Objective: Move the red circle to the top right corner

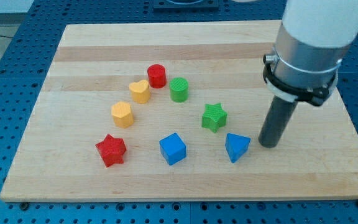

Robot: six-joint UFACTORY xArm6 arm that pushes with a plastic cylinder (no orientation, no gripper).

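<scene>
The red circle (156, 75) stands on the wooden board (92, 50), left of the middle and toward the view's top. It touches or nearly touches the yellow heart (140, 91) at its lower left, and the green circle (179, 89) is just to its lower right. My tip (268, 145) rests on the board at the view's right, far to the lower right of the red circle. It is just right of the blue triangle (236, 147) and does not touch it.
A yellow hexagon (122, 114), a red star (111, 150), a blue cube (172, 149) and a green star (214, 117) complete an arc of blocks. The white arm body (312, 37) hangs over the board's top right corner.
</scene>
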